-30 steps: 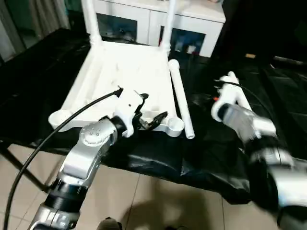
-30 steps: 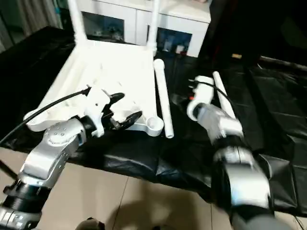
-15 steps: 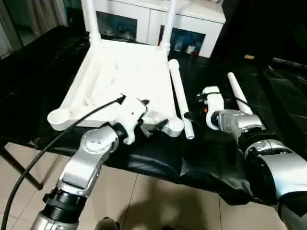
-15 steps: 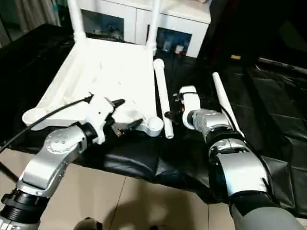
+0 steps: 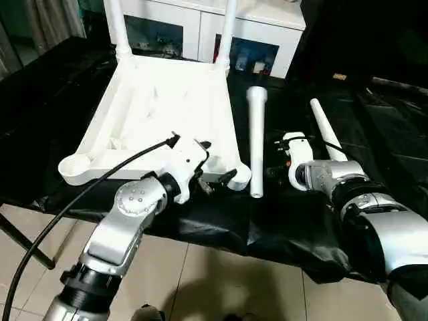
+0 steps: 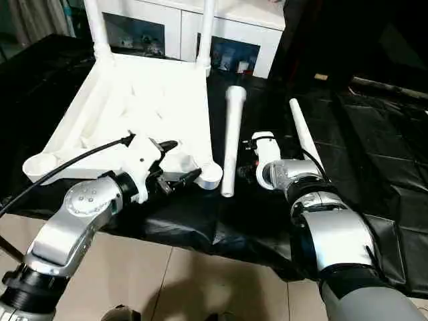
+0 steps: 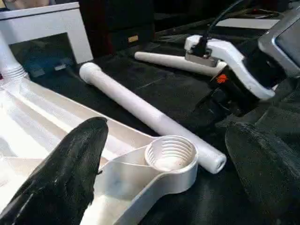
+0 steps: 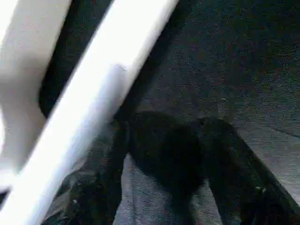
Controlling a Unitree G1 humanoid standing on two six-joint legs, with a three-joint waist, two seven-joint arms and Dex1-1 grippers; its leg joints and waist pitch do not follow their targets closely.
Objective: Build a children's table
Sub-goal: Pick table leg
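Observation:
The children's table top [image 5: 160, 107] lies upside down on the black cover, ribbed underside up. Two white legs [image 5: 115, 23] stand in its far corner sockets. My left gripper [image 5: 217, 160] is open at the near right corner socket [image 7: 169, 152], one finger [image 7: 75, 159] over the top's rim and the other [image 7: 262, 159] above the cover outside. A loose leg [image 5: 255, 140] lies just right of the top. My right gripper [image 5: 273, 171] sits on the cover beside that leg's near end. A second loose leg [image 5: 326, 130] lies further right, behind my right wrist.
The black-covered work table [image 5: 221, 224] ends just in front of my grippers, with tiled floor [image 5: 214, 281] below. A white cabinet with glass doors [image 5: 200, 30] stands behind it. A black cable [image 5: 80, 194] loops from my left wrist.
My right arm swung in from the right and lowered to the near end of the loose leg, which now lies straighter. My left gripper stayed near the near right socket.

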